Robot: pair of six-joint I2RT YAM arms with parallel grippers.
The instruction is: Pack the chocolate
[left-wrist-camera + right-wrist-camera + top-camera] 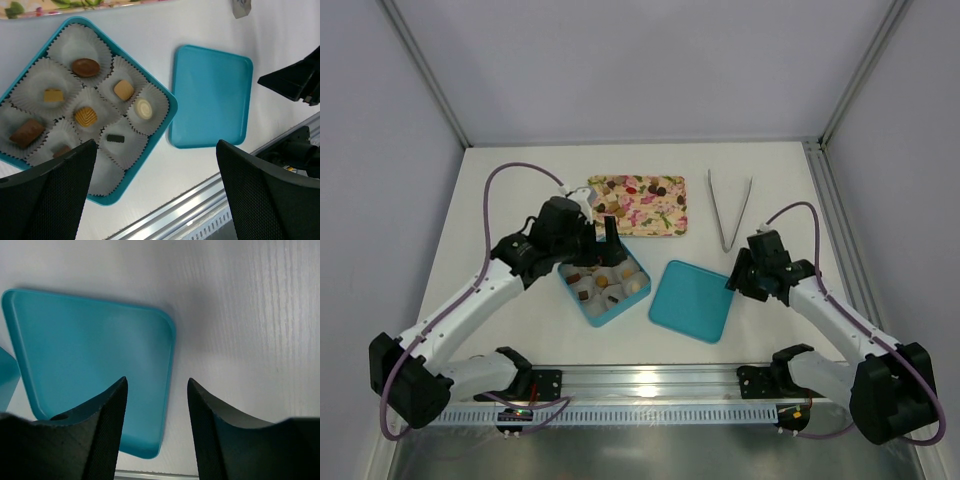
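Top external view, near edge first: alu rail (650,380) w/ both arm bases bolted on. Just beyond it a flat teal square lid (692,300) lies on the white table (520,190), off its box and just right of it, prob. set aside so the cups stay reachable from above.

R gripper (156,385) hangs over the lid's right edge. Its fingers are apart w/ a clear gap, and only lid rim and table show btwn them. Can't tell whether the pads touch the lid. My read: it's lining up on that edge, the one place a flat lid offers a pinch.

Left of the lid, v. close at one corner (touching or not, can't tell), is the teal square box (622,306), turned corner-on. It holds nine crinkled white paper cups (75,42). The chocolate pieces in the box (86,116) sit one per cup: dark oval, tan cube, caramel square, ridged gold lump, white round, small dark bar, two brown blocks. The near-corner cup looks empty, though a finger hides part of it.

L gripper (156,150) hovers over the box's far corner, fingers spread wide, carrying nothing.

Farther back is a flower-printed rectangular tray (660,218) w/ loose chocolate pieces (632,188) along its far side, the supply, just beyond the box for short trips. Right of the tray lie metal tongs (730,208), legs splayed, w/ no arm on them.

Judgement: packing is nearly done, approx. one cup left, then the lid.
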